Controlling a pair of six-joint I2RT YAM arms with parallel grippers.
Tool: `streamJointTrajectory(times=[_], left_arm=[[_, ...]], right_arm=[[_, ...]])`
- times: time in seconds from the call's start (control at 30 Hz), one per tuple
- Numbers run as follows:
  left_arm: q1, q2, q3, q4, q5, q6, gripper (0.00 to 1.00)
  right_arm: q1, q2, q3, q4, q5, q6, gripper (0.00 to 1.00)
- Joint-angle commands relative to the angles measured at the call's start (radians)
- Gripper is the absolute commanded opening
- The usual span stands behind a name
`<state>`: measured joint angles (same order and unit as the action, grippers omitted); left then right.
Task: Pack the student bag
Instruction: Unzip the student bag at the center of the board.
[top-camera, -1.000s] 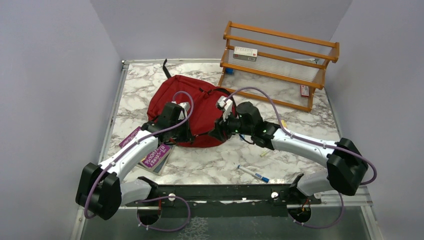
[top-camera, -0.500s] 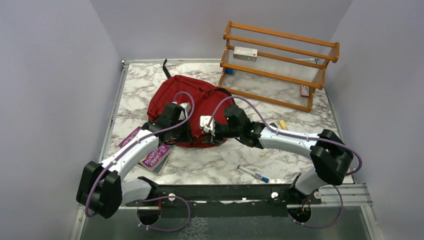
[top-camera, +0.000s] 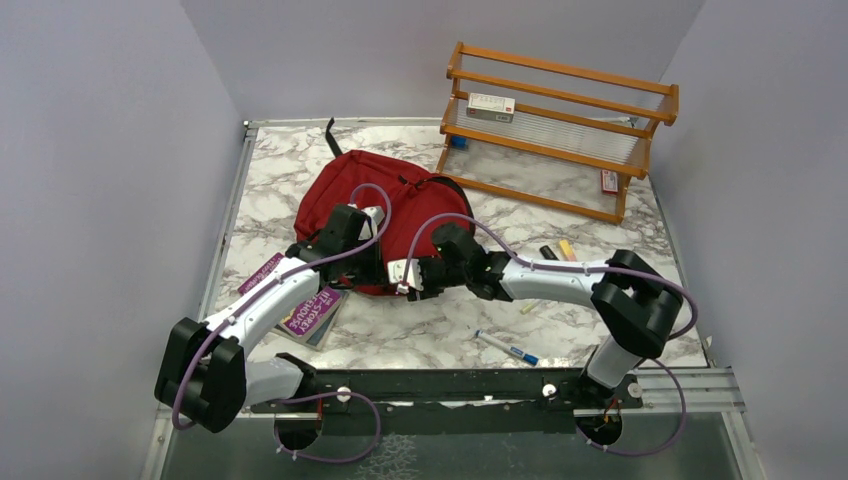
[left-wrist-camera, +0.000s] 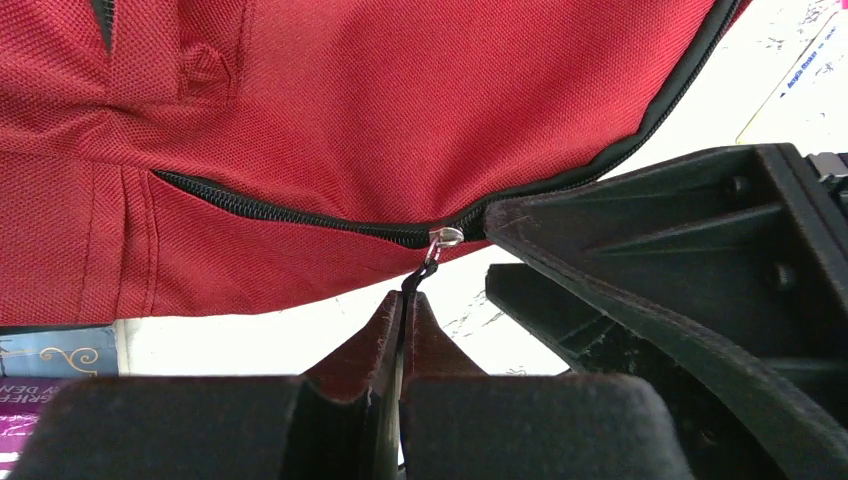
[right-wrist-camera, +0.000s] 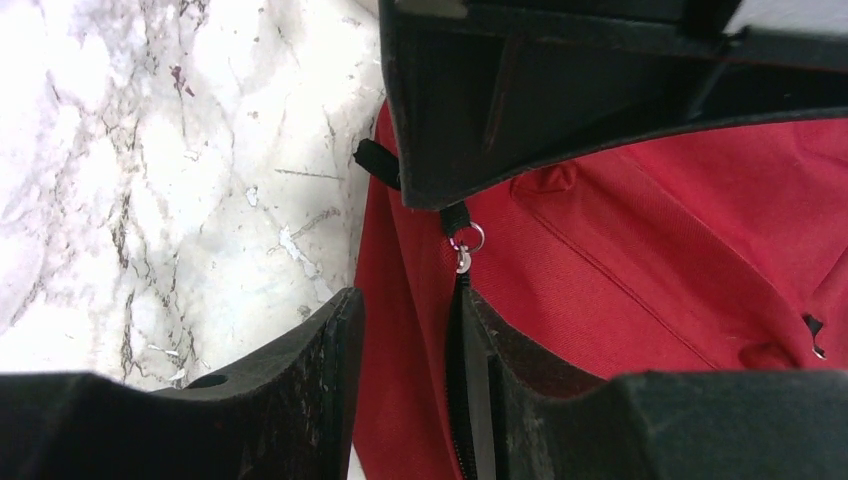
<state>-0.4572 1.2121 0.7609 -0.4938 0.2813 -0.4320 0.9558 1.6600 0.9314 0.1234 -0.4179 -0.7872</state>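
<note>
— Which way is the student bag (top-camera: 385, 205) lying?

— Flat on the table (top-camera: 440, 330), left of the middle. Its long axis runs near to far, leaning a little left. The black carry loop (top-camera: 330, 135) points at the far edge and the rounded bottom faces the arms.

— And the arms?

— Both meet at that near hem. The left pincer (left-wrist-camera: 405, 300) is pinched tight on the black zipper pull (left-wrist-camera: 420, 278). The right pincer (right-wrist-camera: 405, 330) stands partly apart, with the red hem and the zipper line in its gap. I can't tell whether it presses on them.

— What's around it?

— A purple book (top-camera: 310, 310) lies under the left arm, just beside the bag's near-left corner. A wooden rack (top-camera: 560, 130) stands at the far right with a box (top-camera: 490, 106) on its shelf, its left end near the bag. A yellow marker (top-camera: 567, 249) and a pen (top-camera: 508, 350) lie right of the bag, the pen nearer the bases.

— Room to move?

— There is bare marble in the near strip before the bases, and some on the far left. The left wall runs close along that side.
</note>
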Motion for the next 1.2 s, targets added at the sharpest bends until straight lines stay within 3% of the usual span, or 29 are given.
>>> streamJointTrajectory(times=[0.0,0.17,0.33,0.83,1.17], left_arm=[[0.006,-0.008,0.026,0.018,0.021,0.011,0.0],[0.006,-0.005,0.026,0.015,-0.008,0.008,0.0],[0.009,-0.002,0.05,-0.028,-0.085,0.002,0.0],[0.056,0.016,0.12,-0.231,-0.381,-0.071,0.0],[0.143,0.07,0.135,-0.255,-0.533,-0.107,0.0]], right_arm=[[0.003,0.021,0.031,-0.033,0.052,-0.041,0.42],[0.003,0.012,0.019,-0.033,0.038,-0.018,0.26],[0.003,-0.005,0.003,-0.038,0.03,0.02,0.01],[0.003,-0.135,-0.153,0.001,0.147,0.057,0.01],[0.003,-0.195,-0.235,0.067,0.195,0.092,0.01]])
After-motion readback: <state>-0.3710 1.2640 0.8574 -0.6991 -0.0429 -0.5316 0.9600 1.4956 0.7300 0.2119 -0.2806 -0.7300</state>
